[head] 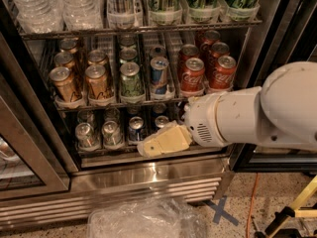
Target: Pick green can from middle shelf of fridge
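The green can (131, 81) stands upright at the front of its lane on the middle shelf (114, 104) of the fridge (148, 175), between a gold can (98, 82) and a blue-and-silver can (159, 76). More green cans stand behind it. My gripper (154, 145), cream coloured, points left in front of the lower shelf. It is below and slightly right of the green can, apart from it. It holds nothing that I can see.
Red cans (192, 75) fill the right lanes. Tall cans and water bottles (79, 6) stand on the rack above, small cans (113, 133) on the rack below. A glass door (25, 152) is closed at the left. A crumpled clear plastic bag (143, 219) lies on the floor.
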`<act>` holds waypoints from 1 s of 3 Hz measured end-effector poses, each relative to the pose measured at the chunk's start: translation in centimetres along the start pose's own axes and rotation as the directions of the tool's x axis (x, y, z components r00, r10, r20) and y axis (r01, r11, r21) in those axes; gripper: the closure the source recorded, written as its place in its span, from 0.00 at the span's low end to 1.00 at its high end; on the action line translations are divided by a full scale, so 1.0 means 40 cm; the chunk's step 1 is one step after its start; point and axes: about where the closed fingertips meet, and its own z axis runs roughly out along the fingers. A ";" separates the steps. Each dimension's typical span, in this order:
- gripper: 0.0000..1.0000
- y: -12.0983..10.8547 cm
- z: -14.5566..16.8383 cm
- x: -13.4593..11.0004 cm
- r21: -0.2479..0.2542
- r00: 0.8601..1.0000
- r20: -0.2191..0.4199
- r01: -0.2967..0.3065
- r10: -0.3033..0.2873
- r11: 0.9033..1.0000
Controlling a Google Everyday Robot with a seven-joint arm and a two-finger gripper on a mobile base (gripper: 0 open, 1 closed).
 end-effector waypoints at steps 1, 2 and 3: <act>0.00 -0.002 0.004 -0.076 0.069 0.991 0.132 -0.023 0.014 0.997; 0.00 0.001 0.010 -0.174 0.080 0.978 0.208 -0.025 0.008 0.996; 0.00 0.002 0.009 -0.179 0.081 0.977 0.211 -0.024 0.007 0.996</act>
